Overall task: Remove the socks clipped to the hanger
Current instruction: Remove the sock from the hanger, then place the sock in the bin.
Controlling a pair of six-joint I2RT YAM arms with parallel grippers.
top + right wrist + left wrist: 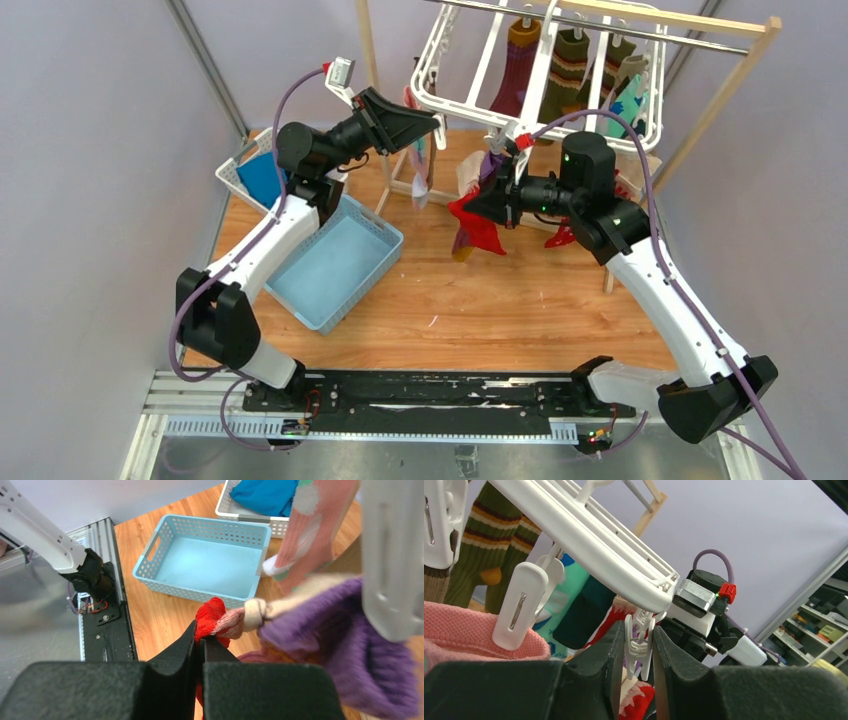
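Right wrist view: we are seeing the right gripper (200, 642) pinching shut on a fuzzy red sock (210, 617) hanging under the white hanger (594, 540). The left gripper (639, 630) is squeezing a corner clip (639, 650).

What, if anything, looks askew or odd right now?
The hanger looks tilted, its near corner dipping where the left gripper pinches a clip; the right gripper is shut on a red sock. Nothing spilled or broken.

A robotics lab: plain partition walls (90, 150) enclose a wooden desk (500, 310) edged by an aluminium rail (190, 403), with cluttered storage shelves (811, 625) beyond.
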